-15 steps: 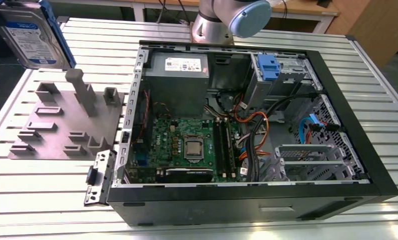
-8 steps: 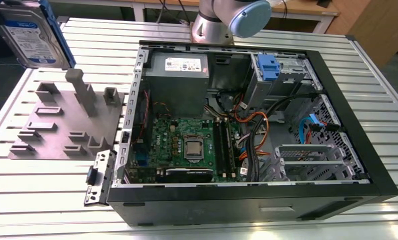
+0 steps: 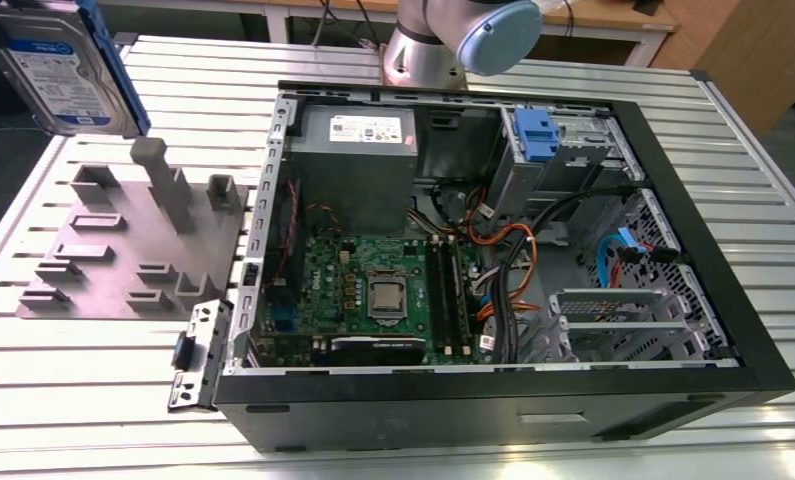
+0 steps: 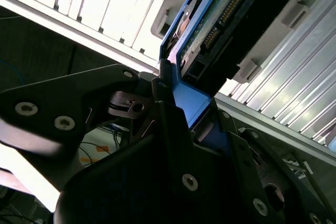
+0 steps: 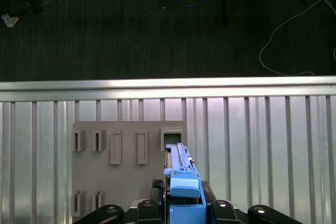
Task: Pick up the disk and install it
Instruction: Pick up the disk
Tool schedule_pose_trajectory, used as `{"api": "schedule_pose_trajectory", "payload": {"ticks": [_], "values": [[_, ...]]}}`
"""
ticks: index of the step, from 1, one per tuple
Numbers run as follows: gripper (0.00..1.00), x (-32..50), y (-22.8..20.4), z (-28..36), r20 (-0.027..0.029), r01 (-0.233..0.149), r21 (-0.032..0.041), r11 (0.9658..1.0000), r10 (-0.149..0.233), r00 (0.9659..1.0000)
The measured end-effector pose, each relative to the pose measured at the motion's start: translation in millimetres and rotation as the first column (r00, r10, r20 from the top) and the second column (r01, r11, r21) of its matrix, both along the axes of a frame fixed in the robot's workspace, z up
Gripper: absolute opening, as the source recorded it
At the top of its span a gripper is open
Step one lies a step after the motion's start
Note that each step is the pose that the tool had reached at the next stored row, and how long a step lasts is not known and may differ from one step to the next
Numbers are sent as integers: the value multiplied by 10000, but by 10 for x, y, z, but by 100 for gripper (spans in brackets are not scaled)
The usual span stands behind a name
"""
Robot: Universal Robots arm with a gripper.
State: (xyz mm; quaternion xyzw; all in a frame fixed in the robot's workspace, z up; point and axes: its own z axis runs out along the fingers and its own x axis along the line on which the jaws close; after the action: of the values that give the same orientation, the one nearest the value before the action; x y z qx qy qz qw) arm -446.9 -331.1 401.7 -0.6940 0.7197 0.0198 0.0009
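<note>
Findings, in order of size.

The slatted aluminium table [image 3: 717,150] carries an open black tower computer case [image 3: 477,410], lying on its side with the interior exposed.

At the exterior view's left of the case stands a grey slotted fixture block [image 3: 104,250].

Inside the case, a grey metal power-supply box [image 3: 354,150] sits at the far wall.

The disk [image 3: 66,70] is a flat silver-grey hard drive with a white-and-blue label in a blue plastic carrier. It is held in the air at the exterior view's upper left, well apart from the case. The first wrist view shows it edge-on [image 5: 181,177] over the fixture block [image 5: 126,182]. The second wrist view shows its green circuit board and connector row [image 4: 210,30].

The black gripper [image 5: 185,205] is clamped on the carrier's end.

A small blue plastic latch [image 3: 537,135] sits in the case's far corner, and orange and black cables [image 3: 504,250] trail across the interior near it.
</note>
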Motion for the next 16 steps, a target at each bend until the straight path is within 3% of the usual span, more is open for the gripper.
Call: {"api": "schedule_pose_trajectory", "payload": {"ticks": [16], "values": [[36, 0, 0, 38, 0, 0, 0, 10000, 0, 10000]]}}
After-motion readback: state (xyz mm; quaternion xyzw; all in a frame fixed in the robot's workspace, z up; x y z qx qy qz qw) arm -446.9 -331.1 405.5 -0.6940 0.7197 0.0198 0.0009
